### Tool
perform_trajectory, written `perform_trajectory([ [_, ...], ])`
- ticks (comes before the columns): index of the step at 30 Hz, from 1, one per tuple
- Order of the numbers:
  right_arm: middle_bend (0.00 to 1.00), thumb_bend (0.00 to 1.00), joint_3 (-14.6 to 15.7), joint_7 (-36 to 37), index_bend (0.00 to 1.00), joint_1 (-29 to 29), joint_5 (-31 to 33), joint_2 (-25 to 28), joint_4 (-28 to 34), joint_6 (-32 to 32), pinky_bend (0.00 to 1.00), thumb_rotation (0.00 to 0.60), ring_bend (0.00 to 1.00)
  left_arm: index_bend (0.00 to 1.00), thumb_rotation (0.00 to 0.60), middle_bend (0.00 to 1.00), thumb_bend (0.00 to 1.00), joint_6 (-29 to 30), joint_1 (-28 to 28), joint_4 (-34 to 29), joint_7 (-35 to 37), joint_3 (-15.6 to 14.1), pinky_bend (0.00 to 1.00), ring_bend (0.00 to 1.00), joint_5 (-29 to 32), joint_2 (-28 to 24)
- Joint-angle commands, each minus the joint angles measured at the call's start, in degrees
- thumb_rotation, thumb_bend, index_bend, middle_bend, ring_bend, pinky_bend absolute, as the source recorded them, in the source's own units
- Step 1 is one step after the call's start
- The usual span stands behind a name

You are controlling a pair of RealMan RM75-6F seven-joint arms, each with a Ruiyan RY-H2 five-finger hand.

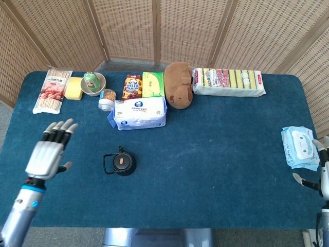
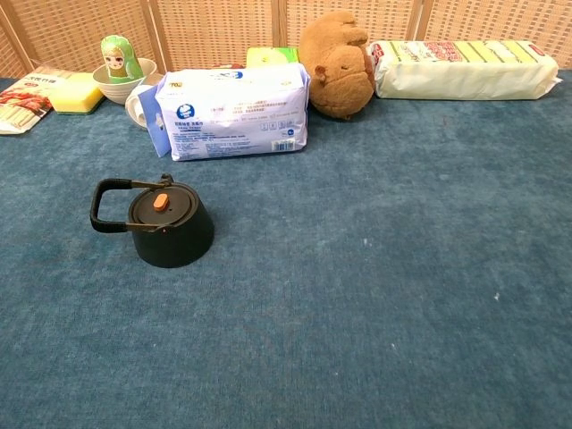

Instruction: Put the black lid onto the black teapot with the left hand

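Observation:
The black teapot [image 1: 122, 165] [image 2: 169, 227] stands on the blue table, its handle pointing left. Its black lid [image 1: 121, 161] [image 2: 162, 204], with an orange knob, sits on top of it. My left hand [image 1: 50, 152] hovers far to the left of the teapot, fingers spread and holding nothing; the chest view does not show it. Only a sliver of my right hand [image 1: 318, 167] shows at the right edge of the head view, too little to tell how its fingers lie.
A white tissue pack [image 1: 139, 112] [image 2: 234, 113] lies just behind the teapot. Along the back stand a bamboo skewer packet [image 1: 52, 90], sponge [image 1: 75, 88], bowl with green doll [image 1: 93, 83], snack boxes [image 1: 132, 86], brown plush [image 1: 178, 85] and long package [image 1: 228, 82]. A wipes pack [image 1: 299, 147] lies at right.

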State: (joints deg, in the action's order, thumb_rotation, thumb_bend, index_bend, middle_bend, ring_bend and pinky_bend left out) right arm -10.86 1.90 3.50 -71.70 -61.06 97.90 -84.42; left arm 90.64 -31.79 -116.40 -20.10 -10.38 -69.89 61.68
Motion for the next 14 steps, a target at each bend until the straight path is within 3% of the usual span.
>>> perform_trajectory([
  [1,0.01,0.06,0.12,-0.04,0.13,-0.44,-0.84,0.27,0.71,-0.96,0.0,0.6,0.0,0.0,0.6,0.0,0.14,4.05,8.8,8.54,14.08,-4.12,0.05,0.0,-6.59,-1.52],
  [5,0.01,0.06,0.2,-0.28,0.13,-0.86,-1.26,0.56,1.24,-1.75,0.0,0.6,0.0,0.0,0.6,0.0,0.14,4.84,12.52,13.61,20.79,-4.3,0.05,0.0,-9.19,-0.58],
  [14,0.0,0.06,-0.2,-0.49,0.13,-1.35,-0.57,0.74,1.25,-2.42,0.0,0.6,0.0,0.0,0.6,0.0,0.14,4.81,16.67,18.04,24.65,-2.78,0.05,0.0,-12.53,-0.25],
])
